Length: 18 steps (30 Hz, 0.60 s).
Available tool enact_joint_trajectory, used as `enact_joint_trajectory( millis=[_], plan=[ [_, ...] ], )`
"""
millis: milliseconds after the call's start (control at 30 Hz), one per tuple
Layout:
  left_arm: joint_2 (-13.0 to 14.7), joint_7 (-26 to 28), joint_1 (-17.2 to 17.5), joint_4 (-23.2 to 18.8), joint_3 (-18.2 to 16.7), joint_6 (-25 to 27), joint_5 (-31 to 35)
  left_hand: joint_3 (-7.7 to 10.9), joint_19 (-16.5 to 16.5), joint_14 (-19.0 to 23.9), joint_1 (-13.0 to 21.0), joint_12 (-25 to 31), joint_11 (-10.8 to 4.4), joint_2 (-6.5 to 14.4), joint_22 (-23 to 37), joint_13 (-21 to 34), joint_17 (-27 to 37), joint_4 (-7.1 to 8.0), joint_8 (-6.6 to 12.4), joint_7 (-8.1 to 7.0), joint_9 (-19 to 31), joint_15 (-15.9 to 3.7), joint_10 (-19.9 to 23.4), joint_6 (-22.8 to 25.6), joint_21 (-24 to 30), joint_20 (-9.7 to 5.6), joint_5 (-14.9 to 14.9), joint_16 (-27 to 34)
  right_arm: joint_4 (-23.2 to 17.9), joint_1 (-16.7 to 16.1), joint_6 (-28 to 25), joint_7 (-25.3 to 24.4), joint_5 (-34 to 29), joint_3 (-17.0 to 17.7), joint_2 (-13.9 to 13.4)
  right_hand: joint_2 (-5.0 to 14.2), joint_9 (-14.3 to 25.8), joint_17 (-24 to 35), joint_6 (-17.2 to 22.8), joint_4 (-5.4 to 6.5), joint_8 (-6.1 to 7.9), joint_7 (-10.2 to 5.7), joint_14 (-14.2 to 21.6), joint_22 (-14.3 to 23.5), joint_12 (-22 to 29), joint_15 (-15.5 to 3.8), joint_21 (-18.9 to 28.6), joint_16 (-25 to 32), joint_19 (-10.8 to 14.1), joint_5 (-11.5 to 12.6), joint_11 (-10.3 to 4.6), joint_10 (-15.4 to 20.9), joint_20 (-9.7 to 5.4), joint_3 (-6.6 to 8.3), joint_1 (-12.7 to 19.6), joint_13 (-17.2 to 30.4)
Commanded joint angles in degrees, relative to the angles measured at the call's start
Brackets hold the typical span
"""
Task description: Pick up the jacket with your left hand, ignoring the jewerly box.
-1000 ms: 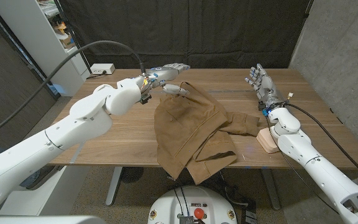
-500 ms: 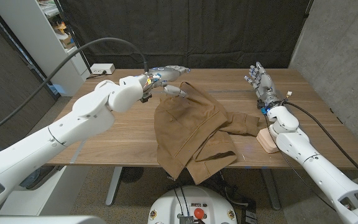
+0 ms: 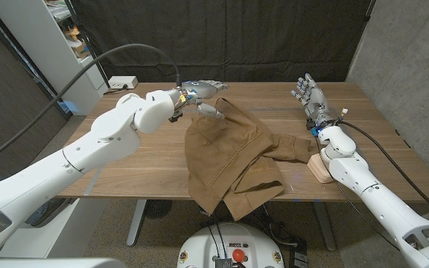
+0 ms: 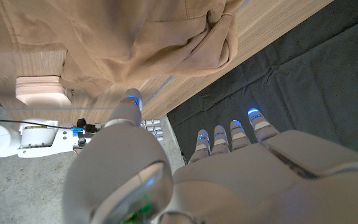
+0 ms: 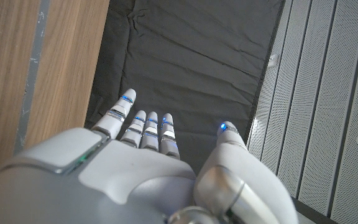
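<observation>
My left robot hand [image 3: 203, 92] is open, with its fingers apart and nothing in it. It hovers over the far edge of the jacket [image 3: 229, 152]. The brown jacket lies crumpled in the middle of the desk [image 3: 147, 160], and its near part hangs over the desk's near edge. My right robot hand [image 3: 307, 93] is open too, held up over the right side of the desk, well apart from the jacket. A small wooden box [image 3: 321, 168] sits by my right arm, just right of the jacket's sleeve.
</observation>
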Motion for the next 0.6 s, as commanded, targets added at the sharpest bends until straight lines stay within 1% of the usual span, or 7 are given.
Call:
enact_joint_trajectory(
  millis=[33,367,433,600],
  plan=[
    [-1.2,-3.0,-1.1,0.9,1.2,-1.1,3.0,-0.09,0.6,0.7,0.6,0.6,0.32,-0.2,0.2,0.2,0.1,0.09,-0.15,-0.12,0.1,-0.15,0.5,0.2,0.3,0.08,0.3,0.3,0.0,0.3,-0.4,-0.1,-0.2,-0.2,0.0,0.21,0.3,0.1,0.5,-0.19,0.44,-0.04,0.4,0.3,0.4,0.02,0.4,0.3,0.0,0.0,-0.11,0.3,0.33,0.12,0.3,0.3],
    [-2.6,-5.9,-2.7,2.4,2.4,-2.9,4.6,-0.20,0.8,0.6,0.9,0.6,0.25,-0.3,0.2,0.2,0.1,0.18,-0.31,-0.20,0.1,-0.20,0.5,0.1,0.3,0.24,0.4,0.2,0.1,0.6,-0.6,-0.3,-0.4,-0.4,0.2,0.23,0.3,0.1,0.5,-0.22,0.41,-0.14,0.4,0.3,0.4,-0.01,0.4,0.3,0.0,0.0,-0.17,0.3,0.38,0.11,0.3,0.3],
    [-2.9,-6.4,-3.1,3.1,2.7,-3.6,4.5,-0.27,0.8,0.5,0.9,0.5,0.15,-0.3,0.2,0.2,0.1,0.23,-0.50,-0.41,0.1,-0.20,0.2,-0.3,0.3,0.32,0.4,0.2,0.3,0.9,-0.8,-0.4,-0.3,-0.5,0.4,0.24,0.3,0.1,0.5,-0.23,0.40,-0.13,0.4,0.3,0.4,0.04,0.4,0.3,0.0,0.0,-0.11,0.3,0.44,0.12,0.3,0.3],
    [-3.5,-8.4,-4.1,4.0,3.7,-4.3,5.5,-0.37,0.6,0.2,1.0,0.4,0.18,-0.4,0.2,0.3,0.2,0.30,-0.63,-0.39,0.2,-0.06,-0.1,-0.4,0.1,0.39,0.4,0.0,0.6,1.3,-0.6,-0.3,-0.3,-0.8,0.9,0.25,0.3,0.1,0.6,-0.27,0.42,-0.07,0.4,0.3,0.3,0.09,0.4,0.3,0.0,0.0,-0.11,0.2,0.48,0.11,0.3,0.3]
  ],
)
